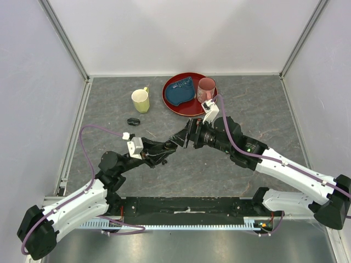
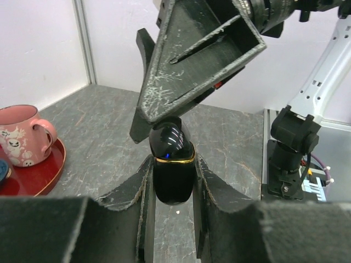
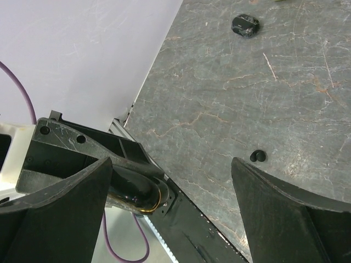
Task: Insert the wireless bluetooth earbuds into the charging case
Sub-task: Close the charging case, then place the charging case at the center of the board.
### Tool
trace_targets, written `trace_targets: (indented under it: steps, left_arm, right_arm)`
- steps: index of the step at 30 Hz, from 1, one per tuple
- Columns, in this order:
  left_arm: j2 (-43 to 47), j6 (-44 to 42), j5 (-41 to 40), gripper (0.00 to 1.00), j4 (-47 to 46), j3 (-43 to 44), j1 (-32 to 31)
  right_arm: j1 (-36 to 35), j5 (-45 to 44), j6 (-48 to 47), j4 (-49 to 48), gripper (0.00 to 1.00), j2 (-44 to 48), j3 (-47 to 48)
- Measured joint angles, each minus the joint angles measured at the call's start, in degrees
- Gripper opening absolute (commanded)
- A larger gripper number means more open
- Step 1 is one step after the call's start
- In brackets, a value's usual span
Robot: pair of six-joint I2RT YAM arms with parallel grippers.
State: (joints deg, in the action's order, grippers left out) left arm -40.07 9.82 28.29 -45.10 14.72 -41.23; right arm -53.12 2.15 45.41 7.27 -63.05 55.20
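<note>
My left gripper [image 2: 173, 164] is shut on a glossy black charging case [image 2: 173, 181] with a gold rim, held upright above the table. Its rounded lid [image 2: 171, 139] is tipped to one side. My right gripper [image 3: 171, 164] stands open, jaws wide apart, and one of its fingers [image 2: 197, 60] rests against the lid from above. In the right wrist view the case [image 3: 134, 189] shows beside that finger. One tiny black earbud [image 3: 258, 156] lies on the grey table below. In the top view both grippers meet mid-table, left gripper [image 1: 171, 144] and right gripper [image 1: 185, 135].
A second black oval case [image 1: 133, 121] lies on the table at the left, also seen as the second case [image 3: 245, 24]. Behind stand a yellow mug [image 1: 141, 101] and a red tray [image 1: 174, 105] holding a blue dish [image 1: 180, 92] and a pink mug [image 1: 206, 89]. White walls enclose the table.
</note>
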Motion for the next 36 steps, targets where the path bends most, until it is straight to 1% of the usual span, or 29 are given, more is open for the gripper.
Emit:
trace_targets:
  steps: [10, 16, 20, 25, 28, 32, 36]
  left_arm:
    - [0.2, 0.3, -3.3, 0.02, 2.8, 0.0, 0.0]
    - [0.0, 2.7, -5.0, 0.02, 6.0, 1.0, 0.0]
    - [-2.4, 5.1, -6.0, 0.02, 13.2, 6.1, 0.0]
    - [-8.3, 9.7, -8.2, 0.02, 20.5, 13.9, 0.1]
    - [-12.3, 13.2, -8.4, 0.02, 22.7, 16.2, 0.1]
    - [-19.6, 18.3, -8.2, 0.02, 24.7, 18.2, 0.1]
    - [-26.9, 22.9, -8.1, 0.02, 26.6, 20.9, 0.1]
  right_arm:
    - [0.0, -0.3, 0.9, 0.4, 0.95, -0.9, -0.6]
    - [0.1, -2.5, 1.5, 0.9, 0.98, -1.4, -0.7]
    - [0.0, -9.2, 3.4, 2.9, 0.98, 0.9, -1.5]
    - [0.0, -21.7, 9.3, 9.5, 0.98, 8.7, -4.5]
    - [0.1, -28.3, 13.0, 13.6, 0.98, 13.7, -6.7]
    - [0.1, -33.9, 16.0, 17.3, 0.98, 18.2, -8.3]
    - [0.1, -36.3, 17.3, 19.7, 0.98, 19.8, -8.8]
